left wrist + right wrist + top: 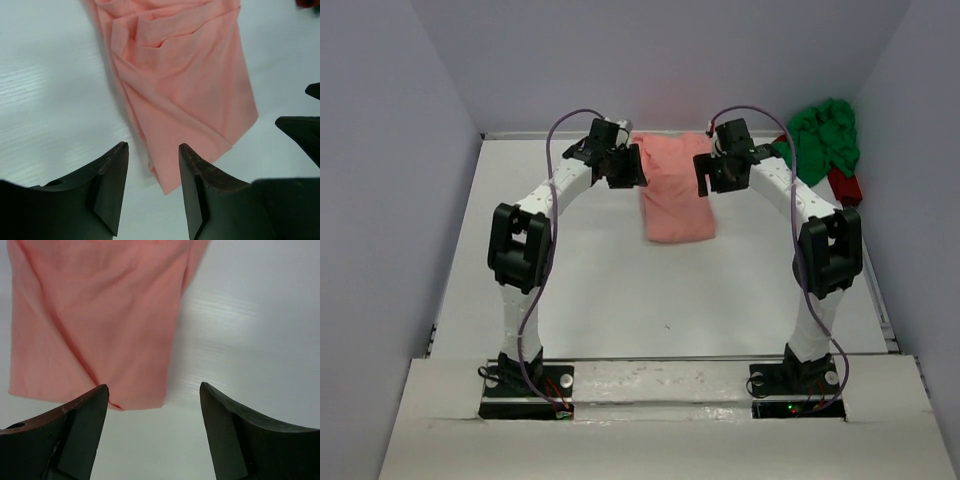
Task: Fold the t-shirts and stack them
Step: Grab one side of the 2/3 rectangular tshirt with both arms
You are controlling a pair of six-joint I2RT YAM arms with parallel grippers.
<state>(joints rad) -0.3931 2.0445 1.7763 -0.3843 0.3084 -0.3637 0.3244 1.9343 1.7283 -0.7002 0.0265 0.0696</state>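
The salmon pink t-shirt [675,195] lies folded into a long strip on the white table [620,290], toward the back middle. The bright green t-shirt [825,140] sits crumpled in the back right corner. My left gripper [628,165] hovers at the middle of the pink shirt's left edge, open and holding nothing. In the left wrist view that gripper [153,146] has a corner of the pink cloth [185,85] lying below its gap. My right gripper [712,172] stands at the middle of the shirt's right edge, wide open. In the right wrist view it [153,385] is just off the pink shirt's [100,325] edge.
A red object [845,185] lies beside the green shirt at the right edge. Grey walls enclose the table on the left, back and right. Bare white table surface spreads between the shirt and the arm bases.
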